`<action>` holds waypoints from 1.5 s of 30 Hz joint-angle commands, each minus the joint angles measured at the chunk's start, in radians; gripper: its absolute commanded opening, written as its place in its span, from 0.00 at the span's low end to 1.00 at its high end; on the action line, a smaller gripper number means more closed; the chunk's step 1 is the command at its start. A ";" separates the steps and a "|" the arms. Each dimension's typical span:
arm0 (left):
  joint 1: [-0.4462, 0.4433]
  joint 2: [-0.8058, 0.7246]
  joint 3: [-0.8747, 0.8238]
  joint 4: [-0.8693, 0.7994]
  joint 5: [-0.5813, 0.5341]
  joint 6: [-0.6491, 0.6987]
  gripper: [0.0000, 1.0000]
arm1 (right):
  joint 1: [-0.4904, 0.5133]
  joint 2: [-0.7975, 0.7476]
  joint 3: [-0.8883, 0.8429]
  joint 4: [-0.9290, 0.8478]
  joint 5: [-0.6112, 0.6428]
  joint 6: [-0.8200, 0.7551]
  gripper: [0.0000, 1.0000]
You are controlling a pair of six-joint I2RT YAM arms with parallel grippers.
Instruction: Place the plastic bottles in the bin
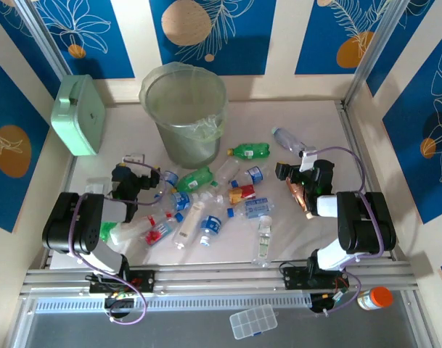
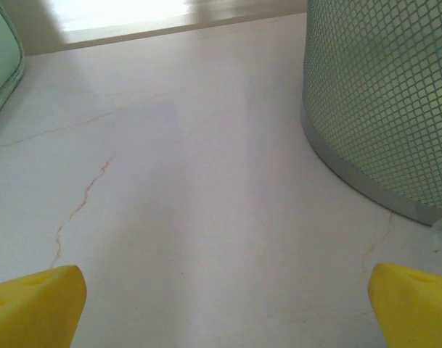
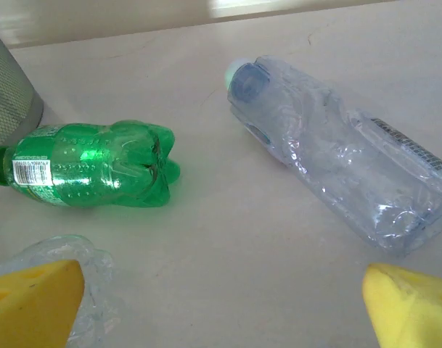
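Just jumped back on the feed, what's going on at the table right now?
Nothing is picked up yet. Both arms have jaws open and empty: the left gripper is over bare table beside the bin, and the right gripper faces a green bottle and a crushed clear bottle. The other plastic bottles lie scattered between the arms. The bin looks empty.

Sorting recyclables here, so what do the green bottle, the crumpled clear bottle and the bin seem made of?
Green bottle: glossy translucent plastic, highlights on ribbed walls. Clear bottle: thin transparent plastic, dented and creased. Bin: probably grey metal, with a diamond-mesh pattern.
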 commanded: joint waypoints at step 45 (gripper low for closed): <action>-0.465 -0.804 0.261 -0.645 -0.303 -0.256 0.99 | 0.619 -0.656 0.516 -0.839 0.388 0.050 0.99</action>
